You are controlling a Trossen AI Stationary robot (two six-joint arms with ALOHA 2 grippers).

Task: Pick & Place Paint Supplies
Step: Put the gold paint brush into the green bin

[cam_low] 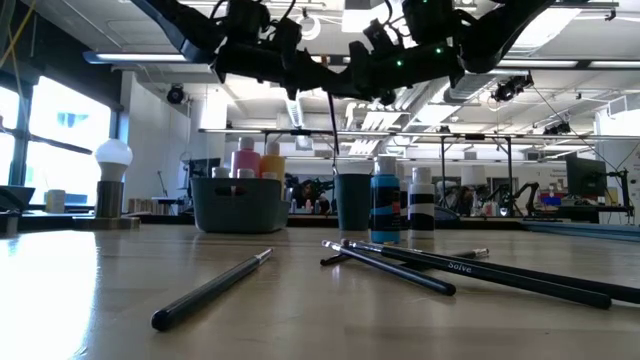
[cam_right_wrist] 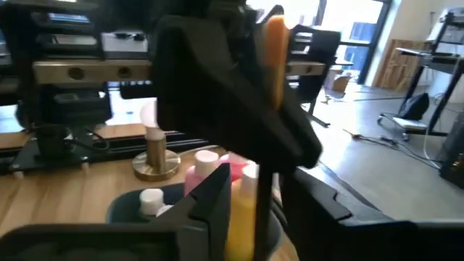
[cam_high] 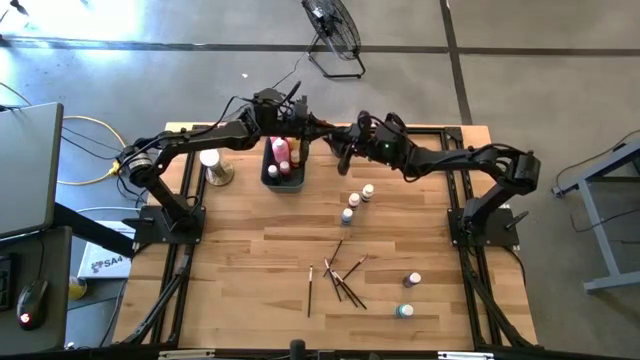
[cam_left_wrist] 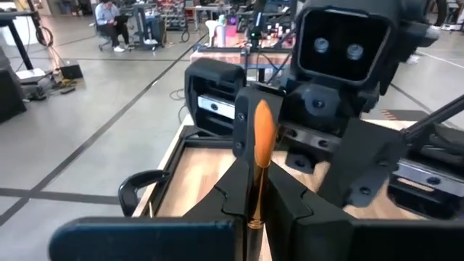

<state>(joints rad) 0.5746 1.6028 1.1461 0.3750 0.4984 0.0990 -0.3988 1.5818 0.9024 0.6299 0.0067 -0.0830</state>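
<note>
Item: paintbrush (cam_left_wrist: pixel 259 156), orange-tipped, standing upright between the two arms to the right of the dark bin (cam_high: pixel 283 172) at the tabletop's (cam_high: pixel 250 260) 12 o'clock edge.

Left gripper (cam_left_wrist: pixel 255 199): jaws shut on the brush's metal collar, bristles up. Probably held upright so the handle can go down into the bin.

Right gripper (cam_high: pixel 343 150): just beside the left one, at its 3 o'clock. Jaws stand partly apart on either side of the brush's thin handle; whether they touch it cannot be told. This looks like a hand-over between the arms.

Bin: already holds a pink bottle (cam_high: pixel 283 151), a yellow bottle (cam_right_wrist: pixel 241 210) and a small white-capped bottle (cam_right_wrist: pixel 151 197).

Still loose on the tabletop:
- three small bottles (cam_high: pixel 357 202) in a diagonal row, at the bin's 4 o'clock;
- a crossed heap of brushes (cam_high: pixel 340 280) near the centre;
- two more small bottles (cam_high: pixel 408 295) toward 4 o'clock of the tabletop.

Not for sorting: white knob on tan base (cam_high: pixel 213 166), at the bin's 9 o'clock.
</note>
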